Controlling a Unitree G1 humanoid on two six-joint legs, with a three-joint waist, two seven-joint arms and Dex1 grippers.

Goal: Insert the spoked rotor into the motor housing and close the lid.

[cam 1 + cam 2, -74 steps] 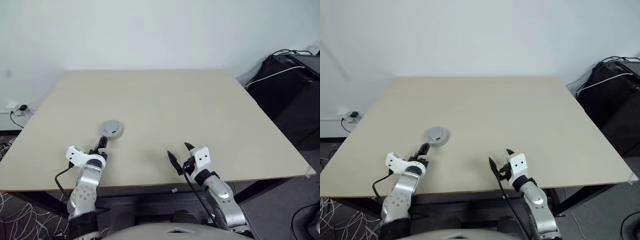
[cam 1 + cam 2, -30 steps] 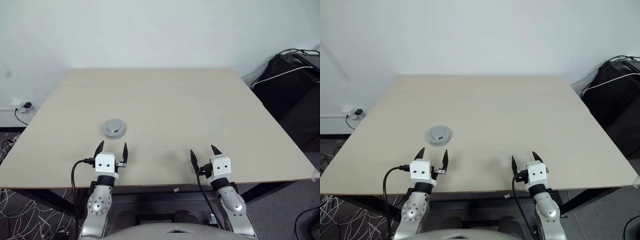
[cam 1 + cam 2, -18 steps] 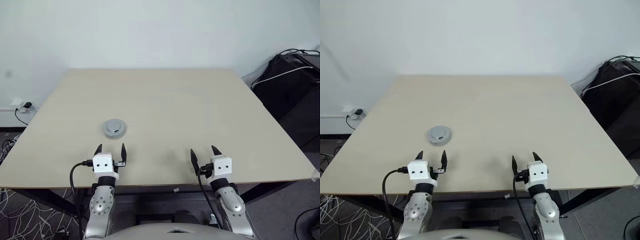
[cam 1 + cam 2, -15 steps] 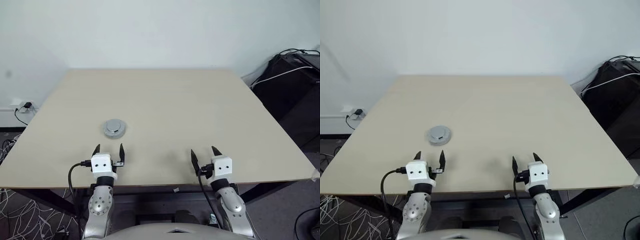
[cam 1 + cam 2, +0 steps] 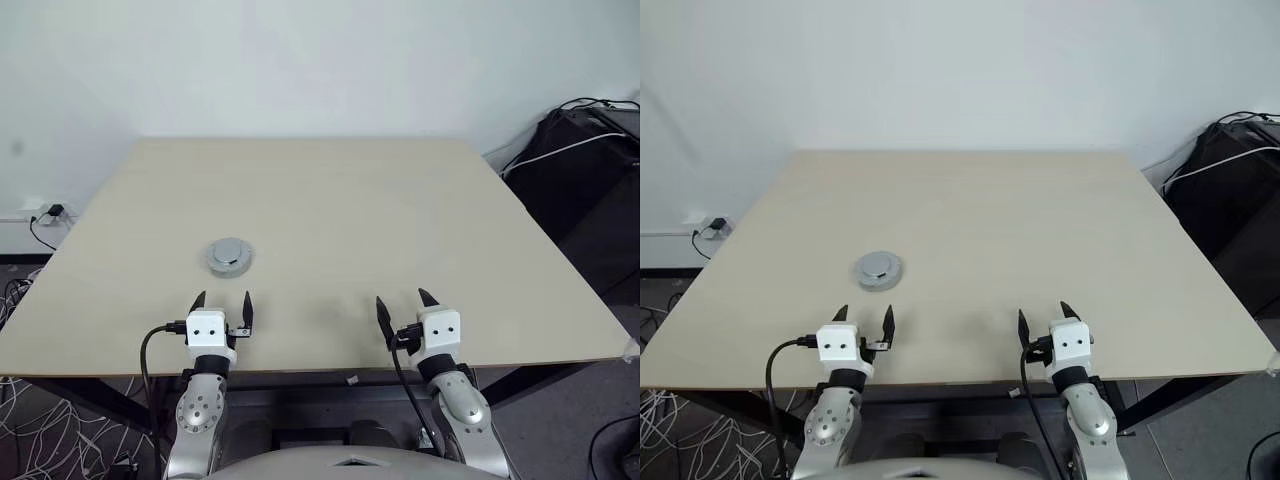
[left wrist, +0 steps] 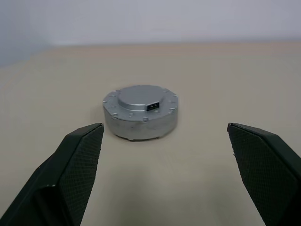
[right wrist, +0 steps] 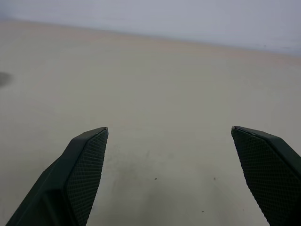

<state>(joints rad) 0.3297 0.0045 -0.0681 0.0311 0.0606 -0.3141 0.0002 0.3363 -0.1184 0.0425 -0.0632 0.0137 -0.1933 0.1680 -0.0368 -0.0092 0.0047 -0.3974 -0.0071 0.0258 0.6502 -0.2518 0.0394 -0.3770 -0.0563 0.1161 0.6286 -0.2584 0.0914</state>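
Note:
A round grey metal puck lies on the left half of the pale table [image 5: 350, 200]. Its top is the lid [image 5: 229, 257], smooth grey with a raised centre and a small dark socket [image 6: 152, 106] on top. The lid sits flush on the body, so the motor housing and the spoked rotor are hidden. My left gripper [image 5: 223, 298] hangs open just short of the puck, pointing at it, a short gap between them. Farther right, my right gripper [image 5: 402, 298] is open over bare table near the front edge. Nothing is held by either one.
A black bag with cables [image 5: 580, 170] stands off the table's right side. A wall socket with a plug [image 5: 45, 213] is low on the left wall. Both grippers hover just past the table's front edge [image 5: 320, 365].
Since the earliest frames both grippers have swung round to point straight ahead, and the left one has drawn back from the puck. Over the last second both grippers have shifted slightly.

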